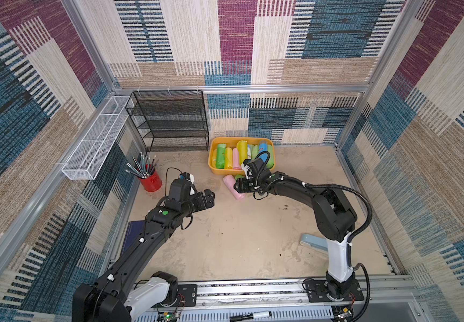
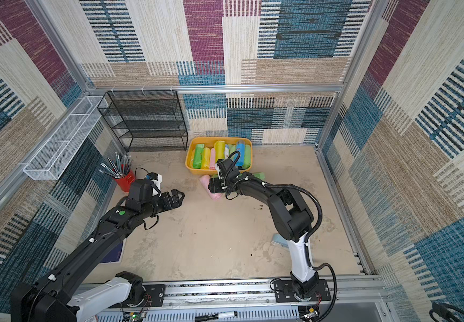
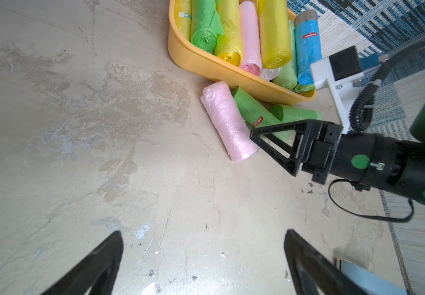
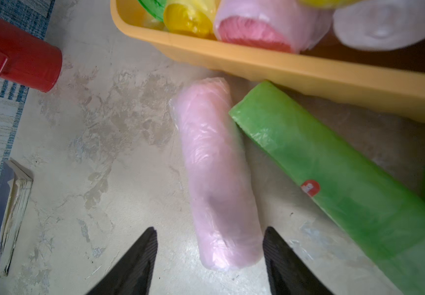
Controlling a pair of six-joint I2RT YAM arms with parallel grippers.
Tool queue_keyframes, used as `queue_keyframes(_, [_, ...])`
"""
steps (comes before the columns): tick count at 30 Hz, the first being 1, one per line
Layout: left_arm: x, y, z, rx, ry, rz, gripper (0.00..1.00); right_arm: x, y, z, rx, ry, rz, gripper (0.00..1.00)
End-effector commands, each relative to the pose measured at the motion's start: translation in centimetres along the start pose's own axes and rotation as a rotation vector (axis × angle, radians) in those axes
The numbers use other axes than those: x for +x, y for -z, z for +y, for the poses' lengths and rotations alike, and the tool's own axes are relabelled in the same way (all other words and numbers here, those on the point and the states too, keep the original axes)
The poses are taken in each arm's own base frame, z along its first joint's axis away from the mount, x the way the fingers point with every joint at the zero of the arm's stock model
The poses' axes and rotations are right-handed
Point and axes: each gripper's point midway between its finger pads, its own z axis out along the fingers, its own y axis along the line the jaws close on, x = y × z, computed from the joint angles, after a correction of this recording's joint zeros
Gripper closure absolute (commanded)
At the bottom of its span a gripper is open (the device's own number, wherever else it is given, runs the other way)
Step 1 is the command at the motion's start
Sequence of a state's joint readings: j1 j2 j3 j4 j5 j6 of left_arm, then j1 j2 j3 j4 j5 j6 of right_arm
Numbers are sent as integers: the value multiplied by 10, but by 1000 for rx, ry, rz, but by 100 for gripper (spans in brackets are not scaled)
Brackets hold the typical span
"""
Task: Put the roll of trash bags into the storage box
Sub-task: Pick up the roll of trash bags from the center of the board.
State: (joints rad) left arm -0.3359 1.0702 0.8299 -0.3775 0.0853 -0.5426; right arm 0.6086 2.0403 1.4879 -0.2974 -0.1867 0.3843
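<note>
A pink roll of trash bags (image 1: 231, 182) (image 2: 214, 195) (image 3: 228, 125) (image 4: 216, 173) lies on the floor just in front of the orange-yellow storage box (image 1: 240, 138) (image 2: 219, 138) (image 3: 206, 63) (image 4: 283, 69), which holds several coloured rolls. My right gripper (image 1: 236, 187) (image 2: 211, 186) (image 4: 210, 232) is low over the pink roll's near end, open, with one finger on each side and floor showing between roll and finger. Two green rolls (image 3: 255, 112) (image 4: 334, 166) lie beside the pink one. My left gripper (image 1: 211, 196) (image 2: 180, 196) (image 3: 203, 235) hangs wide open and empty over bare floor.
A red cup of pencils (image 1: 150, 181) (image 4: 19, 56) stands at the left. Behind it are a black mesh rack (image 1: 173, 122) and a white wire basket (image 1: 97, 139). A book (image 4: 4, 219) lies near the left arm, a light-blue object (image 1: 313, 242) by the right arm's base.
</note>
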Motion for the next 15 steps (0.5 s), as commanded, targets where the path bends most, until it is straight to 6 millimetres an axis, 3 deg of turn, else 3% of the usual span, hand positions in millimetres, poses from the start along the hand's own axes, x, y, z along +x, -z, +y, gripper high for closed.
queue_keyframes(1, [-5, 3, -2, 11, -9, -31, 2, 0, -8, -1, 11, 4, 0, 33])
queue_keyframes(15, [-3, 6, -4, 36, -4, -36, 2, 21, -33, -11, 124, 45, 44, 37])
